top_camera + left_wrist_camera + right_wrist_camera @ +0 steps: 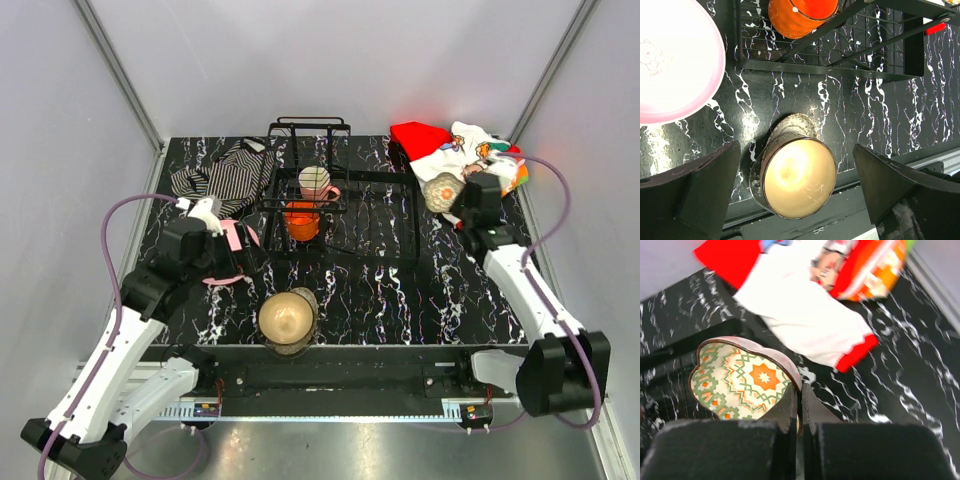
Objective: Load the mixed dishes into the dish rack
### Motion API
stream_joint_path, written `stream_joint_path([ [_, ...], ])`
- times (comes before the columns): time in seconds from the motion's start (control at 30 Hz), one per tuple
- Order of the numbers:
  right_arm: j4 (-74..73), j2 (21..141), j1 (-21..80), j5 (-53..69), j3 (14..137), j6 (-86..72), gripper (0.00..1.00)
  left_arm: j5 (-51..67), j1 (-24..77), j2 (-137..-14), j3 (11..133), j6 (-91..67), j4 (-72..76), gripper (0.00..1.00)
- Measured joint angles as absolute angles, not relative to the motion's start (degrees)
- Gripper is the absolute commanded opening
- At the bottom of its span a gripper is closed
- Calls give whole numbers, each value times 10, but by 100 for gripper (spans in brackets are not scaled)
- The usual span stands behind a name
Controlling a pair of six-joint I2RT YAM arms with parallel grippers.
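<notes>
So, biggest thing first: the black marbled surface [380,290] has the dish rack [380,177] sitting mid-way across it, long axis running side to side, with the raised upright bit at its left end. The cream-pink mug [316,182] and the small orange cup [301,220] are already in that end, which leaves the flat stretch on the right bare.

The pink plate [670,65] is lying flat on the surface near the rack's left front corner. The brownish bowl [797,182] sits at the near edge, just to the right of the left tool [796,150], which is spread wide with nothing in it.

The patterned plate [745,380] is the one in play. The right tool [800,390] is pinched shut on its brown scalloped rim, just in front of the red-white cloth [430,145] (the plate has cleared the surface already).

What matters for the next move, I reckon: the rack is directly to the left of the right tool, free end nearest, so the right arm is the obvious one to carry it over.
</notes>
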State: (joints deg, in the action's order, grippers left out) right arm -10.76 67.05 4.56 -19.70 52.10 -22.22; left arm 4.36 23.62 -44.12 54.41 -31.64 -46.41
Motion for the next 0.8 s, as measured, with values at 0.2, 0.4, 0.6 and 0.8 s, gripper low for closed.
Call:
stream_joint_path([
  [0.2, -5, 747, 161, -273, 550, -87, 0, 48, 236, -450, 544, -313, -456, 99],
  [0.4, 113, 817, 176, -304, 562, 44, 0, 52, 236, -451, 544, -313, -448, 99],
  [0.6, 267, 886, 192, -284, 559, 163, 0, 60, 236, -455, 544, -313, -431, 99],
  [0.8, 462, 968, 194, -215, 512, 267, 0, 65, 236, -479, 544, -305, -419, 99],
])
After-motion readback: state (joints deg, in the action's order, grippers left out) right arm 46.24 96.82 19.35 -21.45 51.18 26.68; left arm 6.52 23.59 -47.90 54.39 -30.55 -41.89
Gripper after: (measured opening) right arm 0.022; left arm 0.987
